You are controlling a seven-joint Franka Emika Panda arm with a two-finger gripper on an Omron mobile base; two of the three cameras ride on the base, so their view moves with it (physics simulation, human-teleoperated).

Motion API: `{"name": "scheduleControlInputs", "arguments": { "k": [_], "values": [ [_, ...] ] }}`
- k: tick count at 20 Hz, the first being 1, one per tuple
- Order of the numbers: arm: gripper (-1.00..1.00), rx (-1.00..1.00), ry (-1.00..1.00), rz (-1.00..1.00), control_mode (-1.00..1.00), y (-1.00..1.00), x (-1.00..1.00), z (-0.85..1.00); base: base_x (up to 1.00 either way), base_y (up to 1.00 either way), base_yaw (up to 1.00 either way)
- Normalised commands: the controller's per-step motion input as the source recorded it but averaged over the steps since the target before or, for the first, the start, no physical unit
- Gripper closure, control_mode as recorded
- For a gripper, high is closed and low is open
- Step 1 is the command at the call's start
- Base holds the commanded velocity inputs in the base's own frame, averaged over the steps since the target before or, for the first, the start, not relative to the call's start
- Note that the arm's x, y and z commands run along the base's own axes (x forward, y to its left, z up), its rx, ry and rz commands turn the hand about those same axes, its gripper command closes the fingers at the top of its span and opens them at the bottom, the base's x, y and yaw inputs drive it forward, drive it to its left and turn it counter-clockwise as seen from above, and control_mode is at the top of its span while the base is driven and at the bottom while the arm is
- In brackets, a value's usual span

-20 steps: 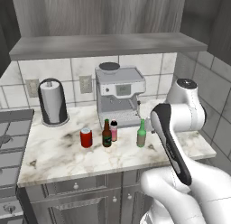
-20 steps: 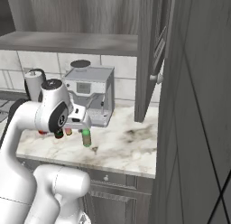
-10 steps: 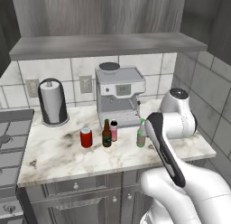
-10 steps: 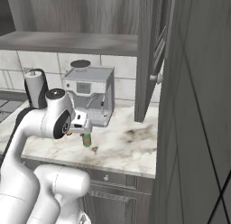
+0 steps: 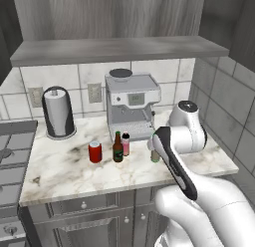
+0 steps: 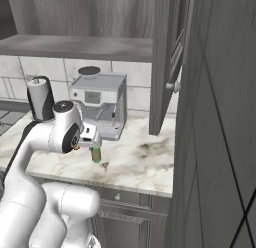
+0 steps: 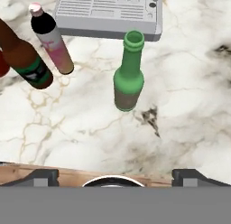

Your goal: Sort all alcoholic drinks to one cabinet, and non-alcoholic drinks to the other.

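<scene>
Where arm hides it, green bottle shows only in part

2 beer bottles, 1 pink bottle, 1 soda can, 1 coffee machine.

Arm bent fwd, claw open, pointing down.

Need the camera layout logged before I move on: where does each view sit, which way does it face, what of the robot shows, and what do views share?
Left base view: behind the arm's left, facing the counter; arm at lower right.
Right base view: behind its right, facing the same counter; arm at lower left.
Hand view: on the hand, looking down at the green bottle; open tool at the bottom.
Shared: green bottle and coffee machine in all three.
</scene>
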Motion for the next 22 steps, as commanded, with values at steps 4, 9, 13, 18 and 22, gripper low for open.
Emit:
{"name": "scheduleControlInputs", "arguments": {
  "k": [4,9,13,18,22],
  "values": [
    [-1.0,0.0,0.05,0.0,-1.0,0.0,0.35,-0.1,0.0,0.0,0.0],
    [-1.0,0.01,0.07,0.0,-1.0,0.0,0.39,-0.1,0.0,0.0,0.0],
    [-1.0,0.01,0.04,-0.01,-1.0,-0.03,0.35,-0.13,0.0,0.0,0.0],
    [-1.0,0.0,0.01,0.0,-1.0,0.0,0.29,-0.13,0.0,0.0,0.0],
    [-1.0,0.0,0.0,0.0,-1.0,0.0,0.28,-0.21,0.0,0.0,0.0]
  ]
}}
